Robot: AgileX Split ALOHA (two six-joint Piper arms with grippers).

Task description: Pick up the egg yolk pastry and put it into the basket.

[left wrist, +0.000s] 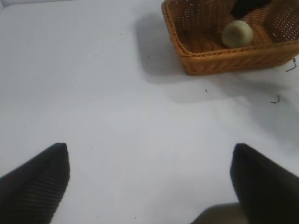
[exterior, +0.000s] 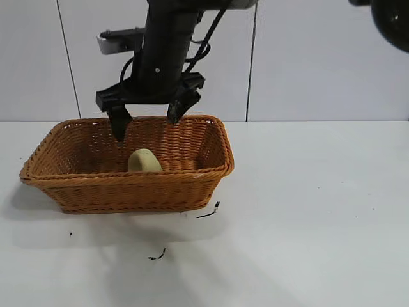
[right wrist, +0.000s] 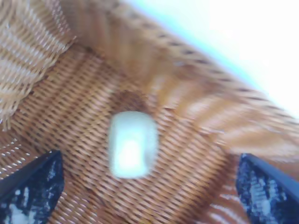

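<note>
The pale yellow egg yolk pastry lies on the floor of the orange-brown wicker basket, apart from any finger. My right gripper hangs just above the basket, directly over the pastry, open and empty. In the right wrist view the pastry lies on the woven floor of the basket, between and beyond the spread fingers of the right gripper. My left gripper is open and empty over bare table, far from the basket, where the pastry also shows.
The white table stretches to the right of and in front of the basket. Small black scraps lie on it just in front of the basket. A dark arm part shows at the top right corner.
</note>
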